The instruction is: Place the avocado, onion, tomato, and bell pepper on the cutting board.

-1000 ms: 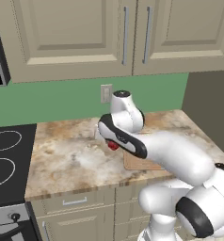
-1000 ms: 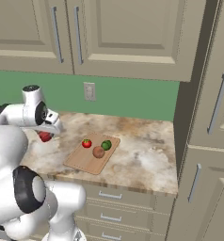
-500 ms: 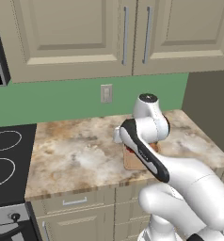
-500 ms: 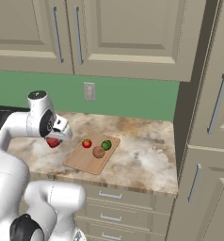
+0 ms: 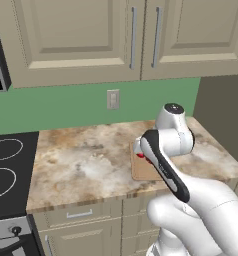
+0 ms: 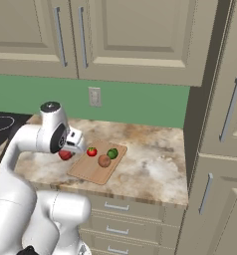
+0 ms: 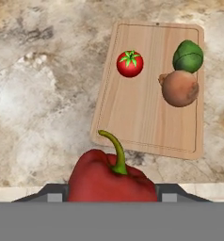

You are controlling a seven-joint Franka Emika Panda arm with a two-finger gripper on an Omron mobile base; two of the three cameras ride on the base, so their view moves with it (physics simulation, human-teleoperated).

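Three items already lie on the cutting board: the tomato toward one side, and the avocado just beside the onion along the other. The claw is clamped on the bell pepper, its curved green stem showing in the hand view, and holds it above the marbled desk near the board's short edge.
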